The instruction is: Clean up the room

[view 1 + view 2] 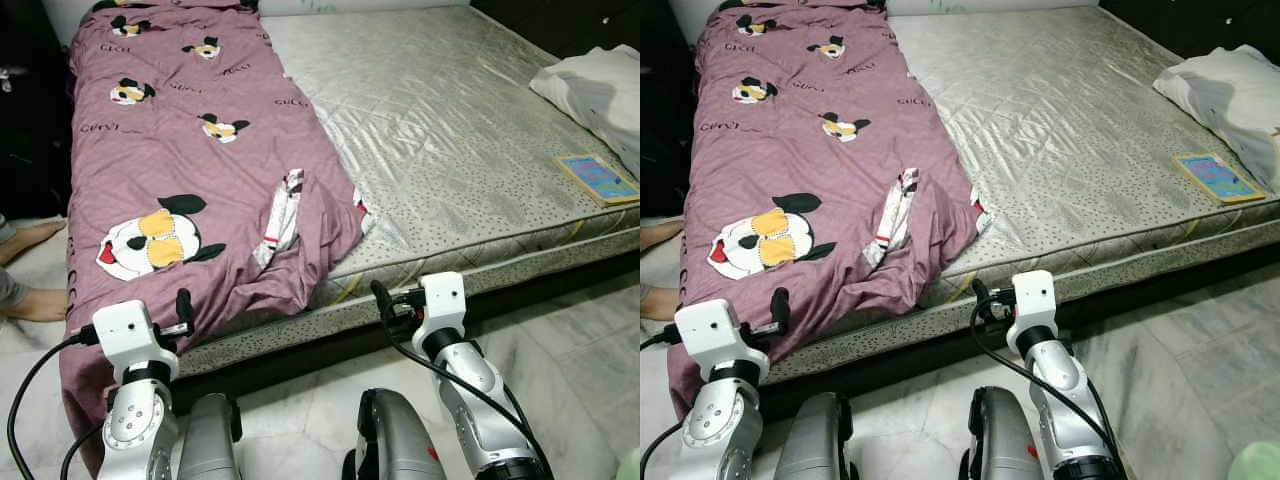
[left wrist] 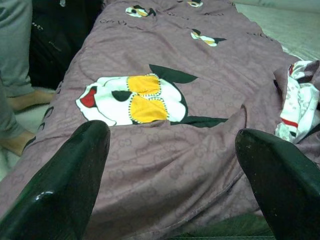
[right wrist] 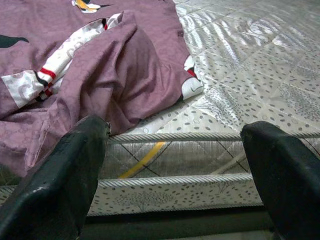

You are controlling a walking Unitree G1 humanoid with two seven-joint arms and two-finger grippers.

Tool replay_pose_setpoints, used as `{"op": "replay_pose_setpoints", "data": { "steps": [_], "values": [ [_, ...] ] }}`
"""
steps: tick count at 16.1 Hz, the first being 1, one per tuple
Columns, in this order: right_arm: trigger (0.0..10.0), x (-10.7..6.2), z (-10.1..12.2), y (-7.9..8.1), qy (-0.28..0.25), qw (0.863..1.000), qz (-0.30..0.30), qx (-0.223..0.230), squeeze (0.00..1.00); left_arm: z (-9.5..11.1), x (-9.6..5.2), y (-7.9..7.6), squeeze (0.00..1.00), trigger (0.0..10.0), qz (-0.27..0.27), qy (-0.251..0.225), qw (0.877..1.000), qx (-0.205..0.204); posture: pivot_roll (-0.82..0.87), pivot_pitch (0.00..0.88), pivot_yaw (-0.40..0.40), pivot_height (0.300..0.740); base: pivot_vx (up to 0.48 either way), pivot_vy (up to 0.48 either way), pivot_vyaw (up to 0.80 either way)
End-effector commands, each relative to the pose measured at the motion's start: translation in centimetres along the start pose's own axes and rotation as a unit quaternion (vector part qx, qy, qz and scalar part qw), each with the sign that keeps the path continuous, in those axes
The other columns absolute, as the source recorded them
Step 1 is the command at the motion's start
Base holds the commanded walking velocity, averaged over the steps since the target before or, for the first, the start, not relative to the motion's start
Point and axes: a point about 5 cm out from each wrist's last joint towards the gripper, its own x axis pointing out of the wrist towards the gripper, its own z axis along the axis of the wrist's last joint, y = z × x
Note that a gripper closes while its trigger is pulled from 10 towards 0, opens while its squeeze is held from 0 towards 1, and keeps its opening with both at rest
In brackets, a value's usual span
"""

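**Asker:** Bedding first: where is it?

**Describer:** A mauve duvet cover [image 1: 190,160] printed with cartoon faces lies along the left side of the bed, running from the head end to the foot edge. Its lower corner is rumpled, with the red-and-white patterned lining [image 1: 283,215] turned up, and one side spills over the left edge toward the floor. The rest of the grey quilted mattress [image 1: 440,130] is bare.

**Asker:** What else is on the bed?

**Describer:** At the right edge, a white pillow [image 1: 595,85], and near it, close to the foot corner, a thin colourful book [image 1: 597,178]. A person's bare feet [image 1: 30,270] rest on the floor beside the left edge.

**Asker:** And the robot?

**Describer:** It faces the foot edge. The left end effector [image 2: 170,185] hovers over the draped cover, fingers spread wide, holding nothing. The right end effector [image 3: 175,180] is level with the mattress side near the rumpled corner, equally open and empty. Both seem poised to take hold of the cover's lower hem, probably to straighten it.
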Motion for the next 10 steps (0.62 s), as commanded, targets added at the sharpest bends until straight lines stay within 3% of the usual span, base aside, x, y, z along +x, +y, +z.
{"op": "replay_pose_setpoints", "data": {
  "steps": [1,10],
  "values": [
    [10.0,0.03,0.26,0.04,-0.006,1.000,0.008,-0.006,0.00,0.45,0.04,-0.33,0.00,10.0,-0.009,-0.010,1.000,-0.004,0.04,0.131,-0.057,0.580,0.356,0.000,0.00],
    [10.0,0.14,0.35,0.16,-0.012,1.000,0.011,-0.011,0.00,0.58,0.11,-0.52,0.00,10.0,-0.019,-0.016,1.000,-0.008,0.04,0.119,-0.055,0.580,0.300,0.000,0.00]
  ]
}}
